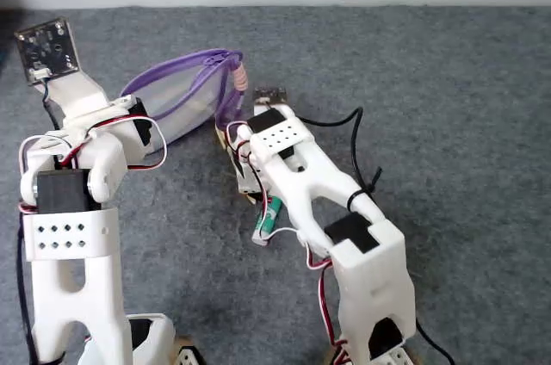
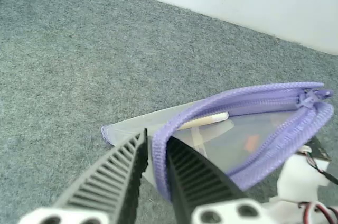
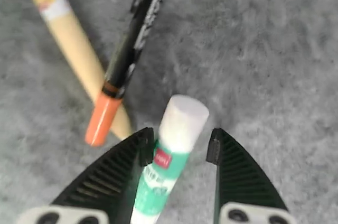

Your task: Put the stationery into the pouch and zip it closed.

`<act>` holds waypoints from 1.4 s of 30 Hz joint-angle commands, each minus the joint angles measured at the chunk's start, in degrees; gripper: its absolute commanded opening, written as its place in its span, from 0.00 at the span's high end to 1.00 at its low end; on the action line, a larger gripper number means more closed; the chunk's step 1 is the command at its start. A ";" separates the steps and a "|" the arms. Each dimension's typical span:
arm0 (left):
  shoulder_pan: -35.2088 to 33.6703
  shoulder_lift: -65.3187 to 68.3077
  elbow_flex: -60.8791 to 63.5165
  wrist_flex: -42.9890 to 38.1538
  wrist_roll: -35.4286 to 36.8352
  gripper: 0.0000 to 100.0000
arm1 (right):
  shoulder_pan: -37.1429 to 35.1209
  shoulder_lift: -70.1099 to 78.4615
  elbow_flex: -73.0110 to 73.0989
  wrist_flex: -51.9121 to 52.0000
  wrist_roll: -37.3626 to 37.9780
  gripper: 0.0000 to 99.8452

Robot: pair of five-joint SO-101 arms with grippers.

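1. The pouch [image 1: 185,94] lies toward the far edge of the surface [image 1: 448,89], left of its middle. Its purple zip [image 2: 248,97] is undone and the mouth gapes. Through the clear wall I see a pale stick [image 2: 203,121] already inside, plus an orange patch I cannot identify.

2. My left end effector [image 2: 155,140] is clenched on the pouch's zip lip at the mouth's near end. I judge that grip is there to lift the lip and hold the opening wide, so the other arm has something to drop into.

3. The glue stick [image 3: 174,129] lies on the surface near its middle, just on the near side of the pouch, white cap pointing away from the wrist.

4. My right end effector [image 3: 179,139] is down over the glue stick, released. The jaws straddle the tube, one close against it and the other with a visible gap. It looks lined up across the barrel so that closing would pinch the round body squarely.

5. Just beyond the cap lie a black marker [image 3: 138,34] with an orange end and a cream pen [image 3: 74,44], crossing each other near the orange tip. Both are outside the pouch.

6. My reading is that the task is partly done. These three items remain on the surface, and zipping comes after.

7. The risk I watch is the smooth tube rolling or squirting out as the jaws close.
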 commanded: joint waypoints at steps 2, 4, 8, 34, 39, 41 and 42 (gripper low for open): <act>0.00 -0.88 -1.36 -1.58 -0.70 0.99 | 2.15 1.10 -2.46 -0.48 -0.44 0.89; 0.00 -0.88 -1.36 -1.58 -0.70 0.99 | 3.03 1.10 -2.46 -0.40 -0.44 0.99; 0.00 -0.88 -1.36 -1.67 -0.62 0.99 | 4.26 0.75 -2.55 2.15 -0.35 0.98; 0.26 -0.79 -1.36 -1.67 -0.62 0.99 | 3.91 -50.77 -2.46 1.01 9.67 0.99; 0.26 -0.79 -1.36 -1.67 -0.62 0.99 | 0.66 -53.76 -2.20 -16.04 12.84 0.99; 0.26 -0.79 -1.36 -1.67 -0.62 0.99 | -0.66 -53.67 -2.11 -21.67 12.84 0.99; 0.26 -0.79 -1.36 -1.67 -0.62 0.99 | -1.36 -53.49 -2.02 -24.31 12.84 0.99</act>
